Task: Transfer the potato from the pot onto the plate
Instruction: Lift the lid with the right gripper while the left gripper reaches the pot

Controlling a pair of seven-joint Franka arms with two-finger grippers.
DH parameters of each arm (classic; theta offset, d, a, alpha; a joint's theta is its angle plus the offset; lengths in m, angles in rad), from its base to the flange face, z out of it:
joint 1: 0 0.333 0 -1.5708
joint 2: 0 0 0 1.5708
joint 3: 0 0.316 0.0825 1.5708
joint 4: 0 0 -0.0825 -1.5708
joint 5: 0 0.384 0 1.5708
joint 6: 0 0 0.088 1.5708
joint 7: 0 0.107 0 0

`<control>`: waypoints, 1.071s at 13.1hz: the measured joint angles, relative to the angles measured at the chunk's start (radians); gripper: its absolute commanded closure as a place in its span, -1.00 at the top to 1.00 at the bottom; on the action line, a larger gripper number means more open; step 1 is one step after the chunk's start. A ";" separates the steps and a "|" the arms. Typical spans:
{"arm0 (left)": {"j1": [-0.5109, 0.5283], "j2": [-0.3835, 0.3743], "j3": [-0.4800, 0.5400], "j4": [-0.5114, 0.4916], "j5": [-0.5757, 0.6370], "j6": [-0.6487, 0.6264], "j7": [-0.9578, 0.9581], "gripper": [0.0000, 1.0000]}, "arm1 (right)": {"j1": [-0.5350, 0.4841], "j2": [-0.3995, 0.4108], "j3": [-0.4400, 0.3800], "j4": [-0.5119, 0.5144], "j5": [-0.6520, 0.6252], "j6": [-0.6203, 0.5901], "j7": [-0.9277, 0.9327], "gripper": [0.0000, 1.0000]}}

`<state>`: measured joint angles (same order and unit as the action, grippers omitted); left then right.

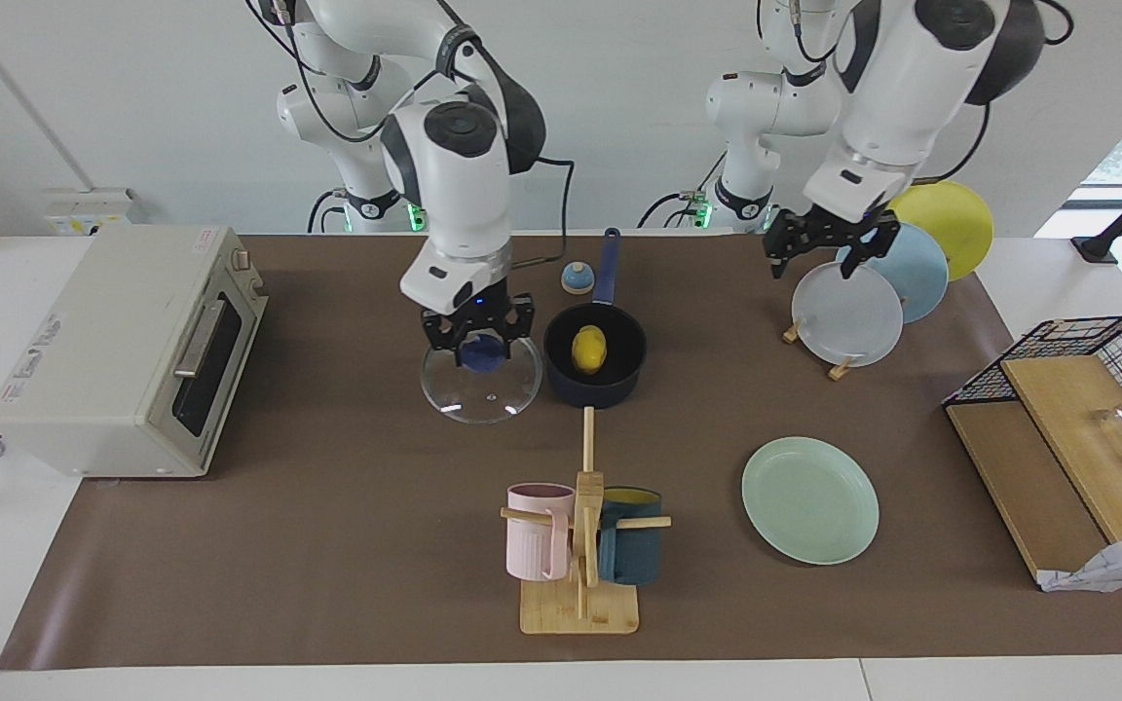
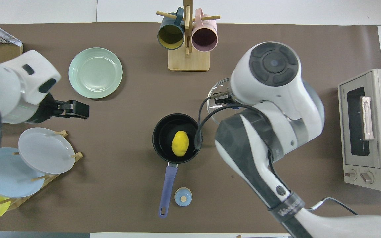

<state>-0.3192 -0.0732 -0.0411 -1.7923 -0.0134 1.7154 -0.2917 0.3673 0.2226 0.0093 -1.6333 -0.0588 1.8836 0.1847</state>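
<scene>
The yellow potato [image 1: 589, 350] lies inside the navy pot [image 1: 619, 387], mid-table, with the pot's handle pointing toward the robots. It also shows in the overhead view [image 2: 180, 142], as does the pot [image 2: 162, 132]. The mint-green plate [image 1: 809, 498] [image 2: 95, 72] lies bare, farther from the robots and toward the left arm's end. My right gripper [image 1: 479, 343] is holding a glass lid [image 1: 481, 389] up beside the pot, fingers closed on its blue knob. My left gripper [image 1: 814, 263] [image 2: 76, 109] hangs open and empty over the plate rack's edge.
A rack of grey, light blue and yellow plates [image 1: 848, 316] stands under the left arm. A mug tree [image 1: 580, 545] stands farther out than the pot. A blue-and-tan object [image 1: 576, 278] sits by the pot handle. A toaster oven [image 1: 123, 350] and a wire basket [image 1: 1077, 389] stand at the table's ends.
</scene>
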 measured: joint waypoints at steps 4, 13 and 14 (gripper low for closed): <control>-0.171 0.035 -0.005 -0.108 -0.030 0.181 -0.271 1.00 | -0.242 -0.095 -0.002 -0.166 0.072 0.022 -0.361 -0.02; -0.312 0.275 -0.004 -0.150 -0.032 0.473 -0.649 1.00 | -0.369 -0.222 0.000 -0.612 0.101 0.415 -0.542 0.00; -0.322 0.287 -0.003 -0.153 -0.032 0.481 -0.676 1.00 | -0.377 -0.222 -0.001 -0.628 0.101 0.434 -0.542 0.03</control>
<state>-0.6414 0.2135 -0.0446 -1.9453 -0.0456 2.1961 -0.9681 -0.0097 0.0008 0.0088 -2.2613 0.0417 2.3171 -0.3574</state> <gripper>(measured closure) 0.000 0.339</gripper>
